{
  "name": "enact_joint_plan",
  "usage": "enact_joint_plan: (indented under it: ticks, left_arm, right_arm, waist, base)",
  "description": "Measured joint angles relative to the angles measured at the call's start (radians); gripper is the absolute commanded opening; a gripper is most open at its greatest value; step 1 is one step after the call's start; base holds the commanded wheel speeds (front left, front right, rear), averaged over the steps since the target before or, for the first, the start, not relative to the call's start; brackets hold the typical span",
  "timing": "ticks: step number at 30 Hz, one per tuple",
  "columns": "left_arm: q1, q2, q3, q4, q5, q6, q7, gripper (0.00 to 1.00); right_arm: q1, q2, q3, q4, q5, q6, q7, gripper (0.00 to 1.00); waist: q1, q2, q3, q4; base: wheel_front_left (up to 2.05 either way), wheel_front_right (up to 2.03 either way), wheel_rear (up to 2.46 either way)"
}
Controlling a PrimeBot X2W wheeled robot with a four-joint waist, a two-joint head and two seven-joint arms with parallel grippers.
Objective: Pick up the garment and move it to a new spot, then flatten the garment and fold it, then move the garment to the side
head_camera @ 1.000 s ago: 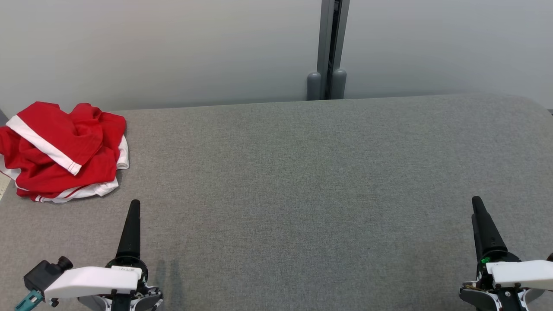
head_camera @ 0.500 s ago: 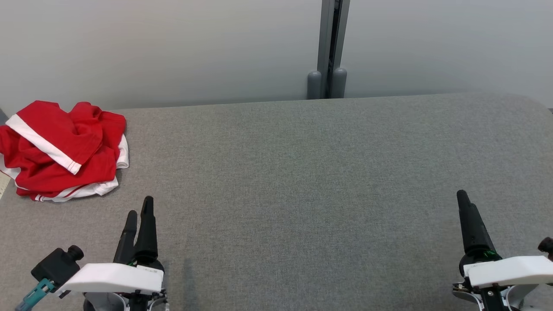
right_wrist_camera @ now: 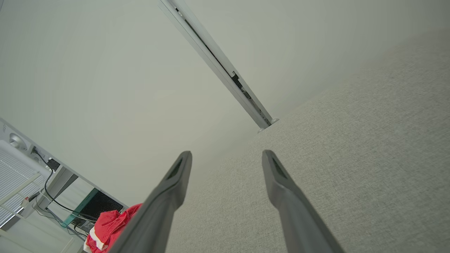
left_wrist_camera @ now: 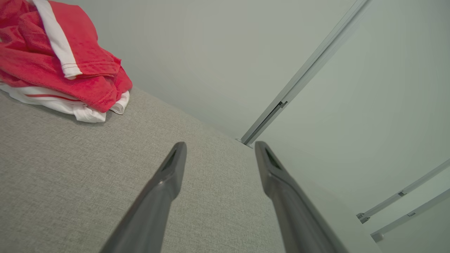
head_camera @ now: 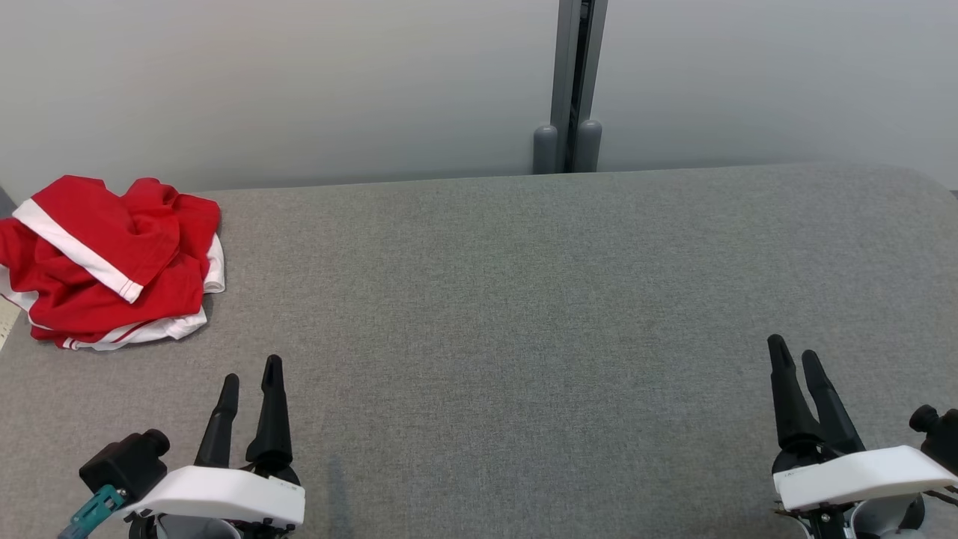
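A crumpled red garment (head_camera: 105,258) with white trim lies in a heap at the far left of the grey table (head_camera: 524,299). The left wrist view has the garment (left_wrist_camera: 59,66) at its upper left, well ahead of the fingers. In the right wrist view a bit of the garment (right_wrist_camera: 109,225) shows at the lower left. My left gripper (head_camera: 251,370) hovers open near the front left, below and right of the heap, nothing between its fingers. At the front right my right gripper (head_camera: 793,352) is open and empty too.
A pale partition wall runs behind the table, with a grey vertical post (head_camera: 572,82) at its middle. The table's far right corner (head_camera: 920,180) is rounded. Past the table's left end, the right wrist view shows cables and a shelf (right_wrist_camera: 31,165).
Both grippers have turned about their wrists, so two fingers of each now show where one did, and both have drifted slightly inward. The garment has not moved.
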Motion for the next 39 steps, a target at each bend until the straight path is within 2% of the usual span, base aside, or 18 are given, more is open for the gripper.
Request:
enact_joint_plan:
  ticks: [20,39]
  left_arm:
    - [0.015,0.003,-0.025,0.024,0.222,0.03,-0.054,1.0]
    - [0.025,0.005,-0.055,0.041,0.353,0.049,-0.101,1.0]
  right_arm:
    - [0.003,-0.003,0.031,0.038,-0.253,0.0,-0.056,1.0]
    - [0.003,-0.006,0.055,0.033,-0.433,0.0,-0.101,1.0]
  waist:
    - [0.0,0.0,-0.006,-0.001]
    - [0.0,0.0,-0.009,0.001]
  base:
    - [0.0,0.0,0.0]
    - [0.0,0.0,0.0]
